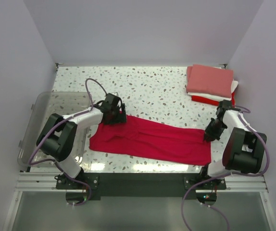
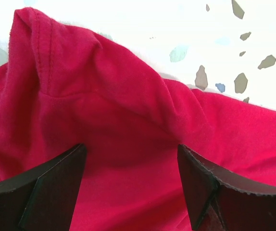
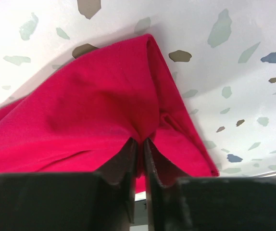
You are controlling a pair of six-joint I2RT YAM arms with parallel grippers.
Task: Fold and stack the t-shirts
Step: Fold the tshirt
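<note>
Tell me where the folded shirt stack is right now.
In the top view, the folded shirt stack sits at the table's far right corner, beyond the right gripper that pinches the crimson shirt.

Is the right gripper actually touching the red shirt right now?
Touching. The right wrist view shows the right gripper pinched shut on a fold of the red shirt.

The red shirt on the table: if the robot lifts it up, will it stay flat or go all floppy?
Probably floppy: the red shirt bunches into soft folds where the right gripper pinches it. It looks thin, so likely light too.
</note>
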